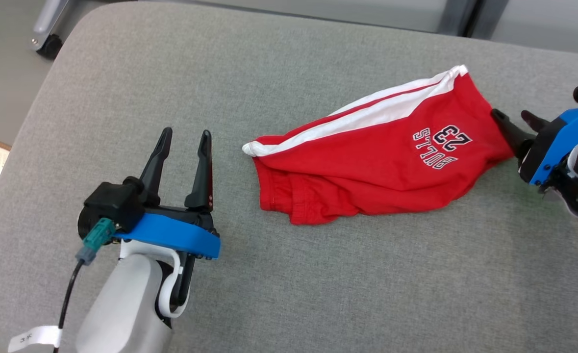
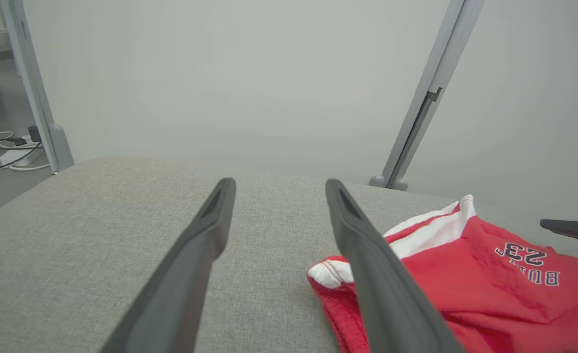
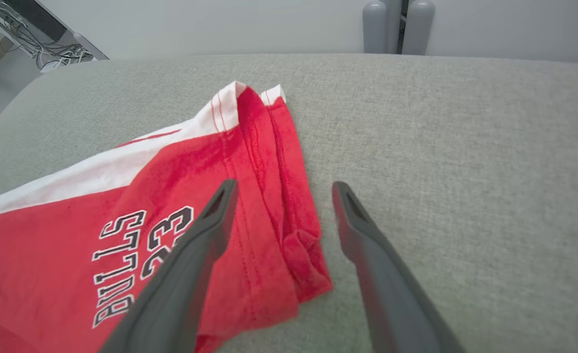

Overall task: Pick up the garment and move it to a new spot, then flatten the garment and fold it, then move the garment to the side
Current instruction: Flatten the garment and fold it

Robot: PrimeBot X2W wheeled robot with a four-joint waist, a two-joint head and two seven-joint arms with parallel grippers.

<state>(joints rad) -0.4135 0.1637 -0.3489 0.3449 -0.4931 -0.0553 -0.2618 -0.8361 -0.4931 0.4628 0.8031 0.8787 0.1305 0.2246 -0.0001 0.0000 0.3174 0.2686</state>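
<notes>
Grey cushion (image 1: 318, 274) carries the red shorts (image 1: 367, 166), bunched and half-doubled, lying loose, in no container. My left gripper (image 1: 186, 133) is left of the shorts, near but not touching, jaws wide, empty. My right gripper (image 1: 512, 115) is at the shorts' right hem, jaws wide, gripping nothing. Likely flattening next: I pinch both ends low, pull apart evenly, catch all layers.

A grey woven upholstered surface (image 1: 318, 274) with rounded corners is seen. A red, white-striped garment (image 1: 367, 162) is laid loosely bunched directly on it, toward 3 o'clock of its middle, with the narrower end pointed to 9 o'clock.
</notes>
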